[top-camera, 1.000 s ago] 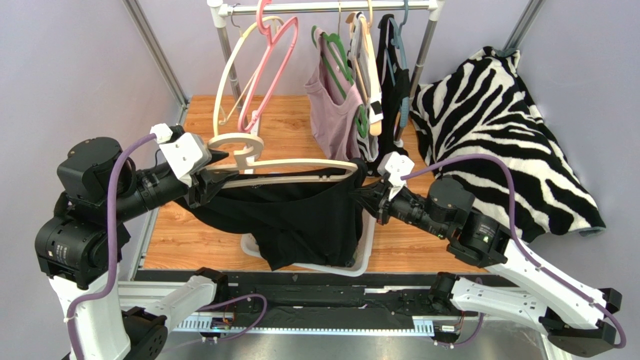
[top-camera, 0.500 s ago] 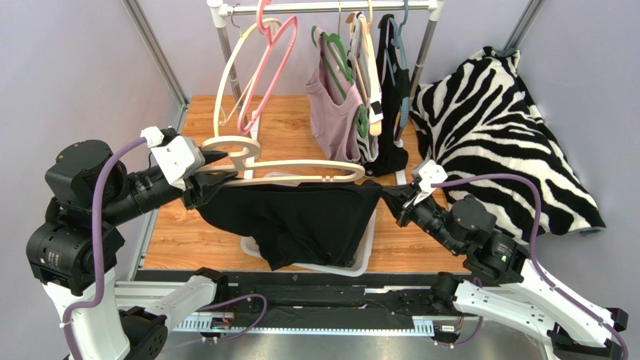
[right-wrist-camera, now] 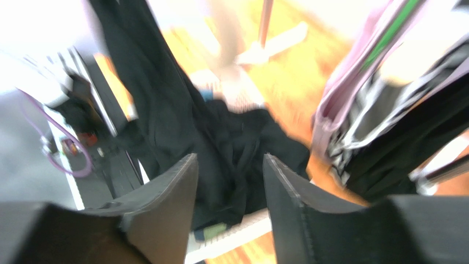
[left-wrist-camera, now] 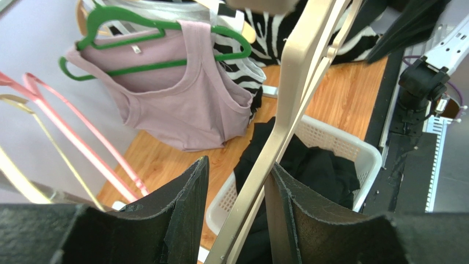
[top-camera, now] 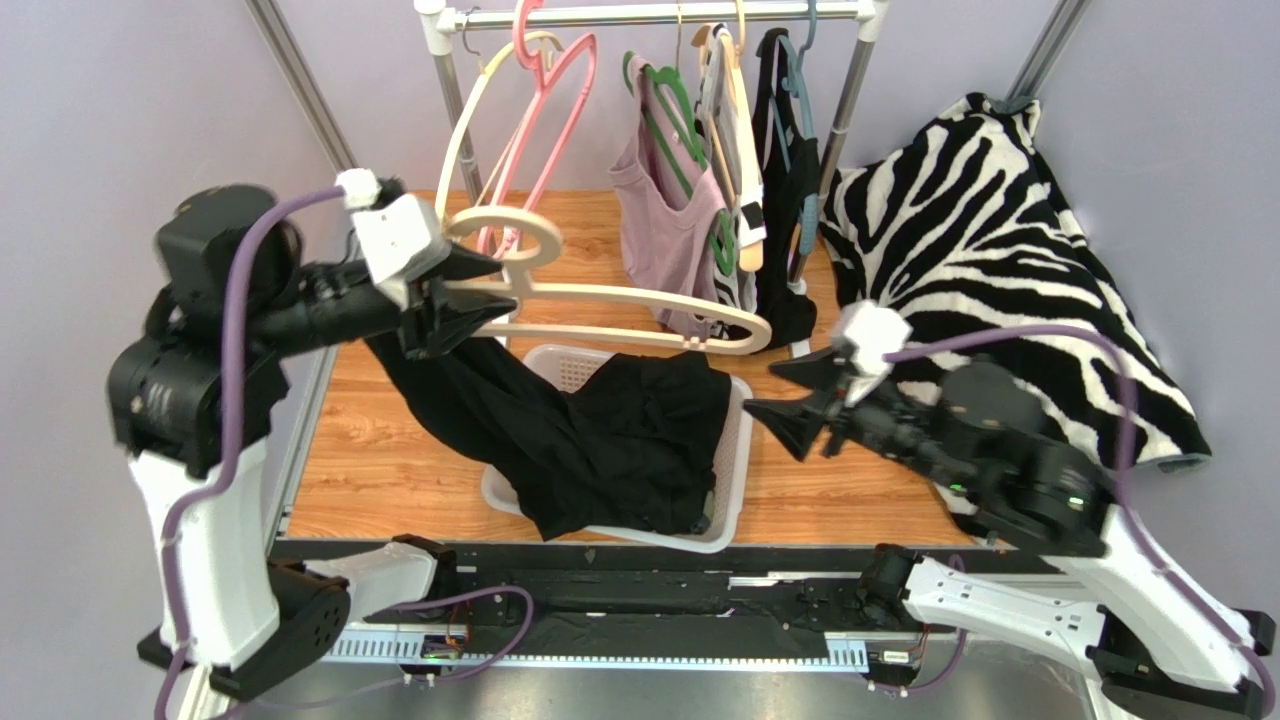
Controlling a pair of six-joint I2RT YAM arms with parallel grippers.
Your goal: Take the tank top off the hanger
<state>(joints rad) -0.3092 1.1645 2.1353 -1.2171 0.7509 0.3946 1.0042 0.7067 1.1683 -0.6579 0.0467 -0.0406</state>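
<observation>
Left gripper (top-camera: 484, 288): is clamping the cream hanger (left-wrist-camera: 295, 74) and holding it in the air; in the left wrist view the bar is passing between the two fingers.
Cream hanger: is lying nearly level, its far end reaching toward the right gripper; its hook is partly hiding behind the gripper.
Black tank top (top-camera: 601, 435): is trailing from beside the left gripper down into the white basket (top-camera: 738, 477), where most of it is bunching. Whether a strap is catching on the hanger's near end cannot be told; the fingers are covering that spot.
Right gripper (top-camera: 769, 387): is hovering beside the basket with its jaws apart and nothing between them.
Right wrist view: is blurring heavily; dark cloth, the wooden floor, the lilac top on its green hanger and the white basket are still readable.
Lilac tank top (left-wrist-camera: 187, 104): is hanging on a green hanger (left-wrist-camera: 126, 16), its rail showing just below the top edge.
Zebra blanket (top-camera: 977, 240): is slumping in the far right corner.
</observation>
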